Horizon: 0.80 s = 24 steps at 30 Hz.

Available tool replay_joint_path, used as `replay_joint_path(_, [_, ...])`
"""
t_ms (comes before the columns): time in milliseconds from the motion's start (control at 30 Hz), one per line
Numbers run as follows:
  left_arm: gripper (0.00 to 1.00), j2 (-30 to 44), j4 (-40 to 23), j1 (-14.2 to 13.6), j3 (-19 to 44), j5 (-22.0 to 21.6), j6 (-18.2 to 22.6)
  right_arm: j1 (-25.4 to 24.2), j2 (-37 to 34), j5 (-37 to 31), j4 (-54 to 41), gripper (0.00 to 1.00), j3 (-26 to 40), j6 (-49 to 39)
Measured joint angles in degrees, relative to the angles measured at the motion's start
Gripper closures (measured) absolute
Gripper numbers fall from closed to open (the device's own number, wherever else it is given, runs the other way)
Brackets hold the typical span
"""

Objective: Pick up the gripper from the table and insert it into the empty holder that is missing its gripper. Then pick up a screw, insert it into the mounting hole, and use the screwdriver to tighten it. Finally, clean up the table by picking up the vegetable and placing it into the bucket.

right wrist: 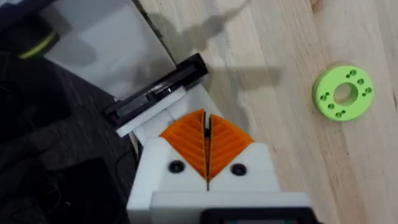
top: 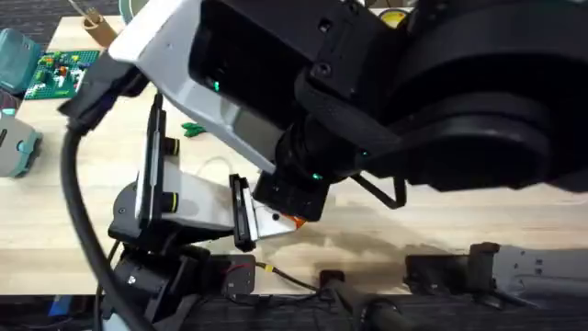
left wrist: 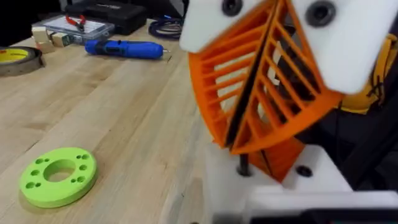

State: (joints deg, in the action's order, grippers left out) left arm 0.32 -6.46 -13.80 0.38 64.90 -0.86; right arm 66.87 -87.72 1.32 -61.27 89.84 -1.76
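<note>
Right gripper (right wrist: pixel 207 152), orange pads closed on a small black screw, hangs just above the left gripper (left wrist: pixel 249 171), whose jaw state is unclear; screwdriver (left wrist: pixel 123 48) lies well apart.

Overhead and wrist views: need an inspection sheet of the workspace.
Surface: wooden table, no spills seen.
Job's things: blue screwdriver lying flat on the table; green vegetable on the table, not in a bucket.
Clutter: green disc, yellow tape roll, circuit board.
Grippers: right gripper has its orange pads closed on a small black screw.
Cables: thick black cable curving over the table's left side.
Surroundings: black case beyond the screwdriver.
</note>
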Motion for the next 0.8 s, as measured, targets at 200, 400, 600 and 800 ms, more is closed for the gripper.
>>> replay_joint_path(200, [0.997,0.00,0.00,0.00,0.00,0.00,0.00,0.52,0.00,0.00,0.98,0.996,0.00,-0.02])
replay_joint_path(400, [0.997,0.00,0.00,0.00,0.00,0.00,0.00,0.74,0.00,-0.02,0.98,0.996,0.00,-0.21])
replay_joint_path(600, [0.997,0.00,0.00,0.00,0.00,0.00,0.00,0.74,0.00,-0.49,0.40,0.996,0.00,-0.50])
replay_joint_path(800, [0.997,-0.01,0.00,0.00,0.00,0.01,0.00,1.17,0.00,0.01,1.34,0.996,0.00,-0.68])
